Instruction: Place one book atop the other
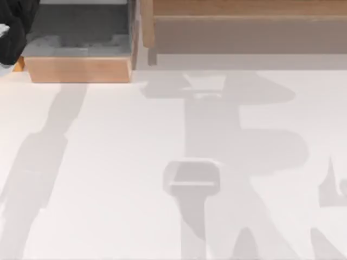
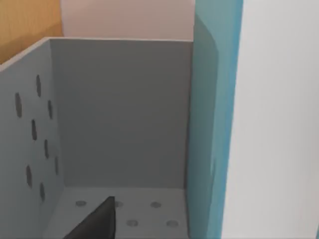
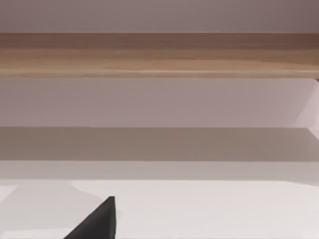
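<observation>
Reaching in at the top view's far left corner, a black part of the left arm (image 1: 10,32) is seen beside a low wooden box with a grey inside (image 1: 78,67). In the left wrist view, a dark wedge-shaped tip of the left gripper (image 2: 97,224) is held over a grey perforated floor (image 2: 144,206), with grey walls around it, one of them dotted with oval holes. An upright teal-blue panel (image 2: 214,124) is set against the grey back wall, with a plain white face just beside it; whether it is a book cannot be told.

In the right wrist view, a like dark tip of the right gripper (image 3: 97,221) is held low over the white surface (image 3: 209,209), facing a long wooden rail (image 3: 159,55). How wide either pair of jaws stands cannot be told.

The white surface (image 1: 108,179) is crossed by soft grey shadows. A long wooden shelf (image 1: 244,27) is set along its far edge at the right. Where the books lie cannot be told.
</observation>
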Controlling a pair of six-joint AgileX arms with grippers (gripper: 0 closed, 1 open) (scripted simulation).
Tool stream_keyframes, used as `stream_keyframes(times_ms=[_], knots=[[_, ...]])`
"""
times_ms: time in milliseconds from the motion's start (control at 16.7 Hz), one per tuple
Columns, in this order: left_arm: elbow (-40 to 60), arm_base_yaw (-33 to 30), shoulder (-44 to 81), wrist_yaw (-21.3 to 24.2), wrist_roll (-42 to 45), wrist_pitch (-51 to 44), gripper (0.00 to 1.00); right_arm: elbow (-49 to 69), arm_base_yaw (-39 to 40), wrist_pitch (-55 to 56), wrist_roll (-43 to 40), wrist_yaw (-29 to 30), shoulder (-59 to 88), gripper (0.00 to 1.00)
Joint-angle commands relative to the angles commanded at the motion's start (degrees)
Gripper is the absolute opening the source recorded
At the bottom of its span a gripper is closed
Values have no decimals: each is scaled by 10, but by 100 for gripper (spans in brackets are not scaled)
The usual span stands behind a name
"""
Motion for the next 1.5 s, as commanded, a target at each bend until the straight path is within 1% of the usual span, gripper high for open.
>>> stream_keyframes(times_ms=[120,480,900,1200,1500], knots=[[15,-2,20,-2,0,8,100,0,0,0,0,0,0,100],[15,0,21,0,0,7,100,0,0,0,0,0,0,100],[92,3,76,4,0,-14,100,0,0,0,0,0,0,100],[100,3,81,4,0,-16,100,0,0,0,0,0,0,100],[100,3,81,4,0,-16,62,0,0,0,0,0,0,100]])
